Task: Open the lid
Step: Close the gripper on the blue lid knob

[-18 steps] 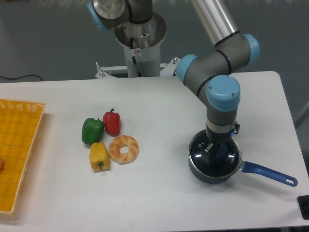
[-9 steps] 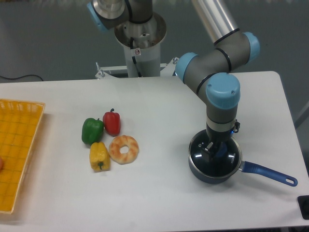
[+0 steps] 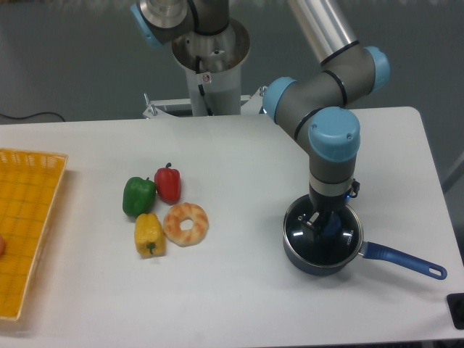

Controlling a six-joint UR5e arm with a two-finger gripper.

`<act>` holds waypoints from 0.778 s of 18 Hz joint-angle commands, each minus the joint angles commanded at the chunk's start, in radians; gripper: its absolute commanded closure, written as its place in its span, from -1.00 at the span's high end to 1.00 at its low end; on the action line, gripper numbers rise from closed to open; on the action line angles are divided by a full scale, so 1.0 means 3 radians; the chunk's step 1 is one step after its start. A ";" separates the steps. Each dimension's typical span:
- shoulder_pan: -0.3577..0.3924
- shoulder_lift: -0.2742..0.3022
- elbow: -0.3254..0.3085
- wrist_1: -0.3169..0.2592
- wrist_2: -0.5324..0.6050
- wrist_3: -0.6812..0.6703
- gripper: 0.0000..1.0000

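I have the gripper [image 3: 324,226] down on the lid [image 3: 304,238], which sits on the blue pan [image 3: 395,259] at about four o'clock on the table [image 3: 239,167]. I think it is at the grabbing step, but I cannot tell if its fingers pinch the knob. Next I should lift straight up, slowly.

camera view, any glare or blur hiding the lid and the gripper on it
Camera view: even, soft light, faint shadows; lid shows small bright glints on the glass, no washout; gripper is dark against the dark pan and partly hidden by the wrist, so its jaws are hard to read; peppers look sharp.
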 joint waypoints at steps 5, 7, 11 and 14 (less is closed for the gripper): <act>0.0005 0.0000 0.0000 0.0000 0.0000 -0.0005 0.44; 0.0005 0.0000 0.0000 0.0000 0.0000 -0.0005 0.41; 0.0005 0.0000 0.0000 0.0000 0.0000 -0.0010 0.35; 0.0005 0.0000 0.0000 0.0000 0.0000 -0.0020 0.27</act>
